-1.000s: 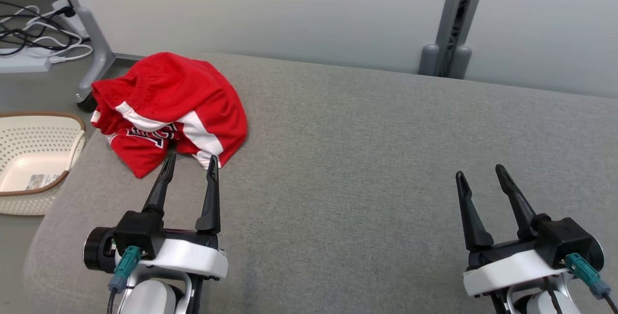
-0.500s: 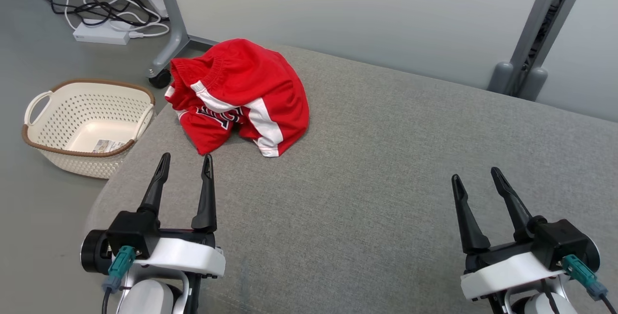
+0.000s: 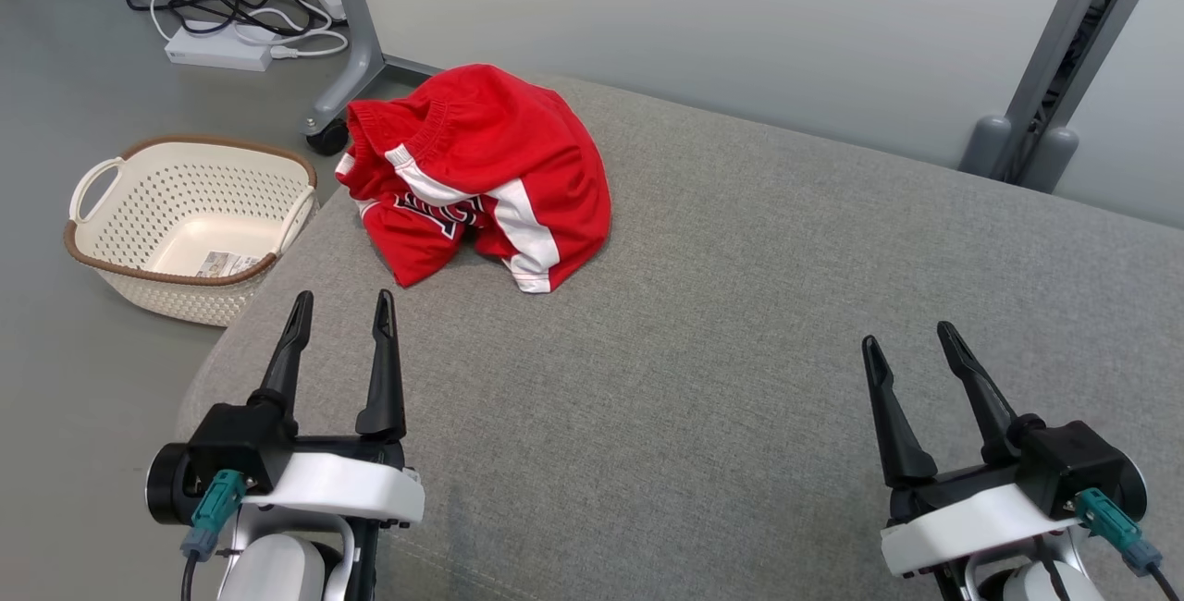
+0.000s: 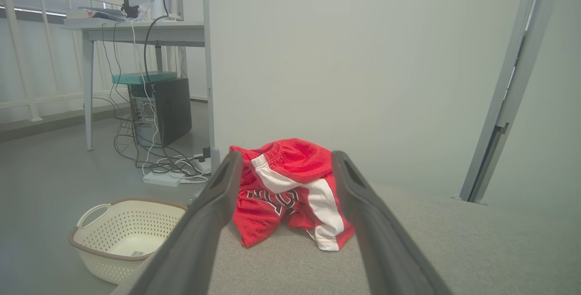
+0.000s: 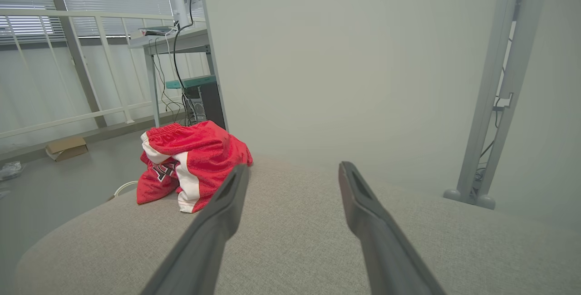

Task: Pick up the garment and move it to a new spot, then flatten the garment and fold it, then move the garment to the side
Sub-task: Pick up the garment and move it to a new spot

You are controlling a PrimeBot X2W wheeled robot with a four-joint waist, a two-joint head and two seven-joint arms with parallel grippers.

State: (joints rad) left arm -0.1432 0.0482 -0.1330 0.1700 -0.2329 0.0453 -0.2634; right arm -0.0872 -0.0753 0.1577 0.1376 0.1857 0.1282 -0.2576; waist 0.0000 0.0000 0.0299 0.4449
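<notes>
- The garment (image 3: 481,171), red with white stripes and dark lettering, lies crumpled in a heap at the far left corner of the grey bench (image 3: 721,351).
- Its elastic waistband faces the bench's left edge, and a white-trimmed hem points toward the robot.
- The left claw (image 3: 342,298) hovers over the near left part of the bench, fingers apart and empty. It points at the garment but stays short of it, with bare fabric between them.
- The right claw (image 3: 906,336) is at the near right, well apart from the garment, fingers also spread and holding nothing.
- A cream basket (image 3: 166,275) with a brown rim stands on the floor just beside the bench's left edge, with a slip of paper inside.
- Beyond it, cables (image 3: 231,0) and a white power strip (image 3: 217,51) lie on the floor by a castered leg (image 3: 347,88).
- A grey post (image 3: 1064,55) rises behind the bench on the right, against a pale wall.
</notes>
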